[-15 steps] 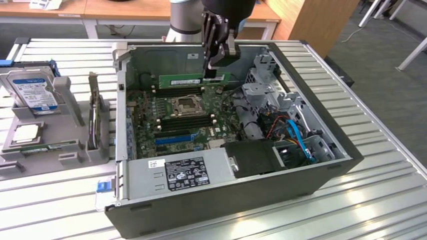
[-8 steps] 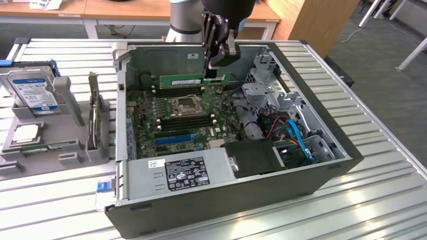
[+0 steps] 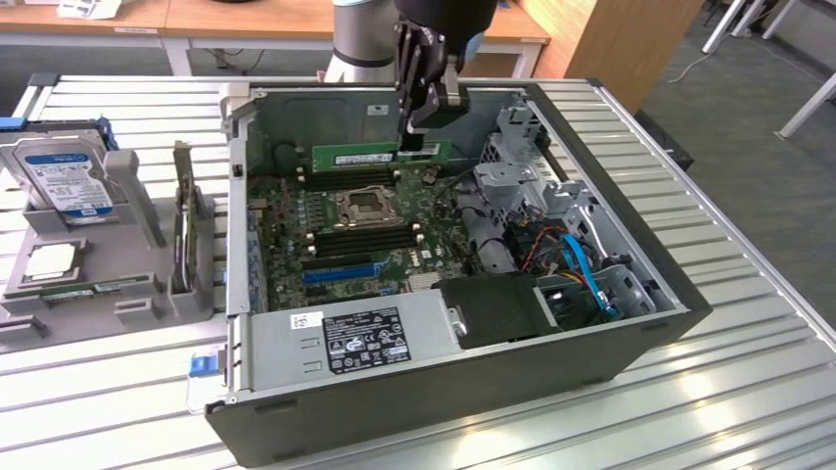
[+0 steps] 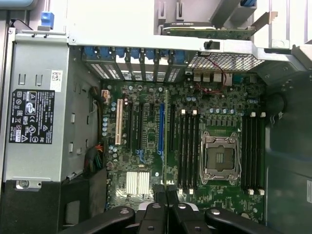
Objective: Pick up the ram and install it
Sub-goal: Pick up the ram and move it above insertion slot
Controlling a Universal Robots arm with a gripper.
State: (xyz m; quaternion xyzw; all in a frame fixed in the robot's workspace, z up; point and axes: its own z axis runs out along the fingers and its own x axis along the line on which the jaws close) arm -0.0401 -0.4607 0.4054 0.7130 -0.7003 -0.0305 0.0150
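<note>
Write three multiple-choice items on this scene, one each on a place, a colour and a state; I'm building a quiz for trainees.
1. Where is the long thin green ram stick? A on the grey tray; B above the green motherboard; C on the power supply.
2. What colour is the looping plastic cable at the exterior view's right? A red; B blue; C yellow.
3. The black metal gripper is: A open, empty; B shut on a cable; C shut on the ram stick.
Key: 1B, it hangs over the board; 2B, plainly blue; 3C, it clamps the stick.
</note>
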